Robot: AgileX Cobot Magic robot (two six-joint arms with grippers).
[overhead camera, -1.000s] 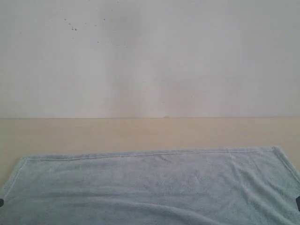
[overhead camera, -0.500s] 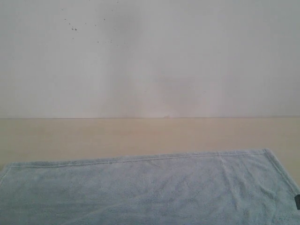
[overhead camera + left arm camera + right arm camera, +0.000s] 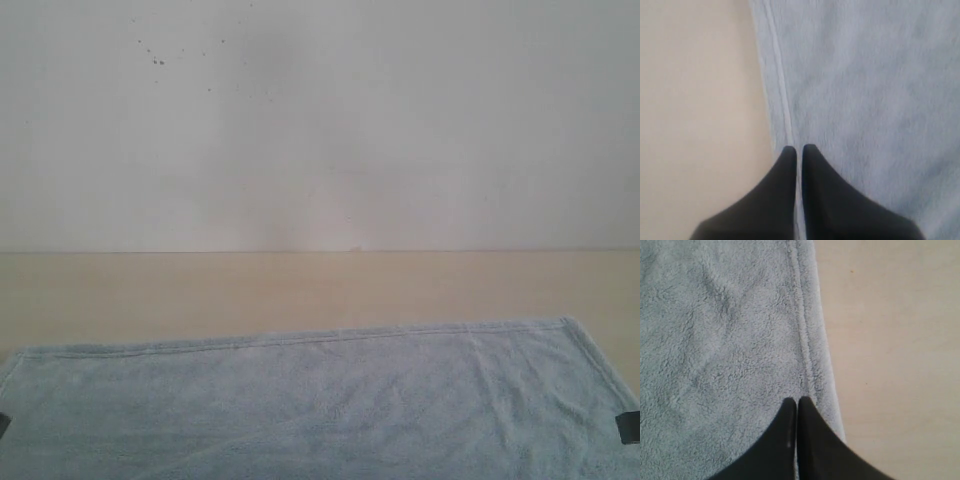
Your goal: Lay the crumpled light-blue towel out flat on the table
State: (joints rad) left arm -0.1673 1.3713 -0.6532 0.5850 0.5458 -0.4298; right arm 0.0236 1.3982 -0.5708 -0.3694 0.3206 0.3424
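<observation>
Exterior: one towel [image 3: 320, 400], flat at 6 o'clock on the bench [image 3: 300, 285], long axis 9-to-3; two dark tips, left end effector [image 3: 3, 424] at 9, right end effector [image 3: 628, 427] at 3; left wrist: jaws pinched tight above towel's side hem; right wrist: likewise, closed above opposite hem

This looks like a robot test station in a lab or workroom. A wide, plain cream tabletop [image 3: 300, 285] runs straight back to a flat white wall [image 3: 420, 130] flecked with a few dark specks. On it lies a single light-blue towel [image 3: 300, 400], with a black left gripper [image 3: 799, 149] and right gripper [image 3: 797, 402] closed above its side hems.
</observation>
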